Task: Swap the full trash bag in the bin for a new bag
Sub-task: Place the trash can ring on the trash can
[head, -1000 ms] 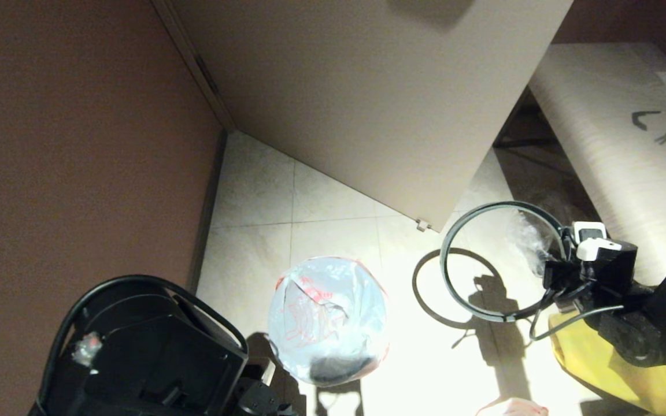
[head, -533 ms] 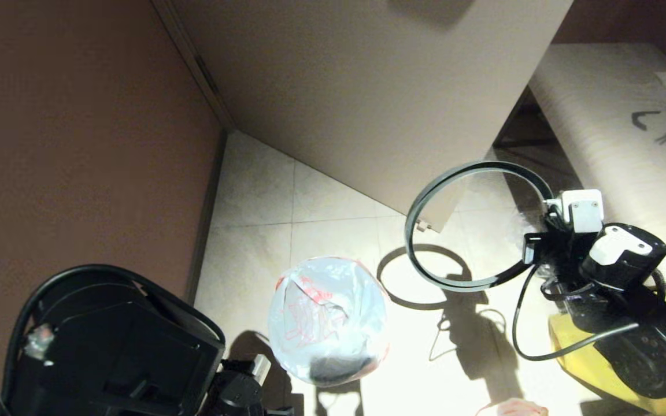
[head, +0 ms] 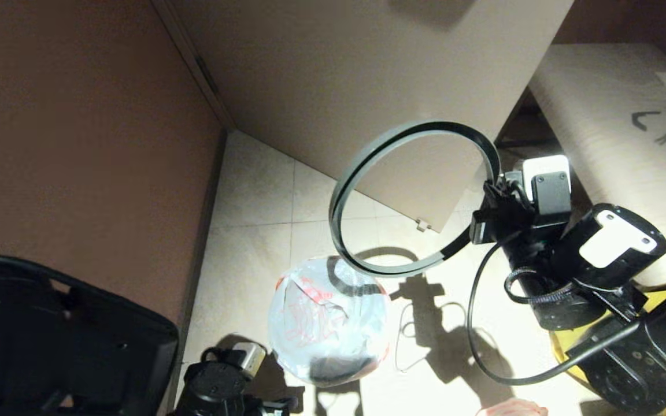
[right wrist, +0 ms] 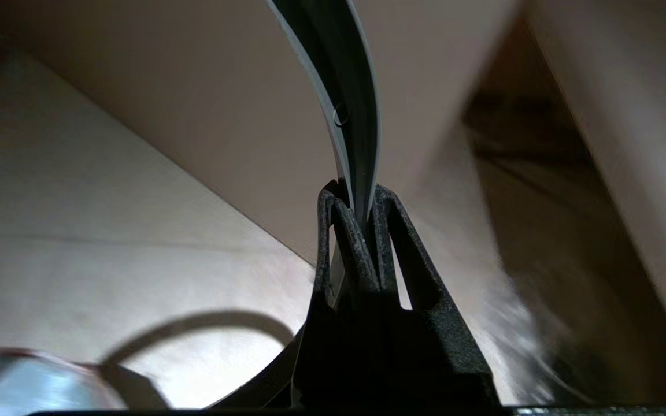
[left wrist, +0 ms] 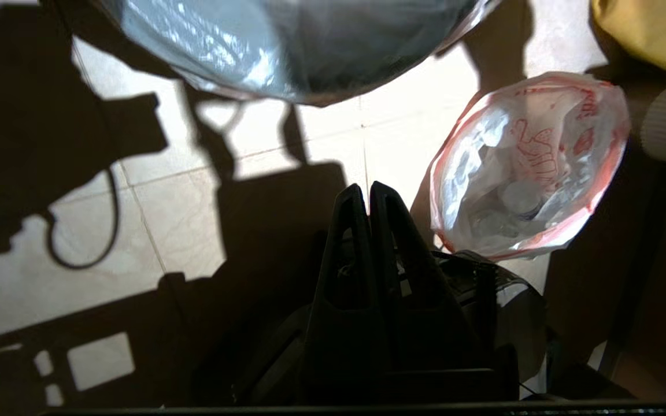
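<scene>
Pale floor tiles (head: pixel 252 190) meet a brown wall. On them stands the bin (head: pixel 328 321), lined with the new bag (head: pixel 315 306). Above it, the right gripper (right wrist: pixel 357 199) pinches the grey rim ring (head: pixel 362 167). The left gripper (left wrist: pixel 369 193), clenched empty, hovers near the full trash bag (left wrist: pixel 526 167).

Pale beige tiled floor (head: pixel 252 231) with thin grout lines, brightly lit in the middle, crossed by hard dark shadows. Standing on it: small round bin (head: pixel 328 320) lined with thin translucent white plastic bag with red print (head: pixel 310 306), mouth upward. Near it on the tiles, lumpy translucent white bag with pink-red trim (left wrist: pixel 526 167), clear items showing through the film. Yellow fabric tote (head: pixel 576 361) sits at the right side, just beside the lumpy bag. A low pale bench (head: pixel 599 144) stands on the floor further right.
</scene>
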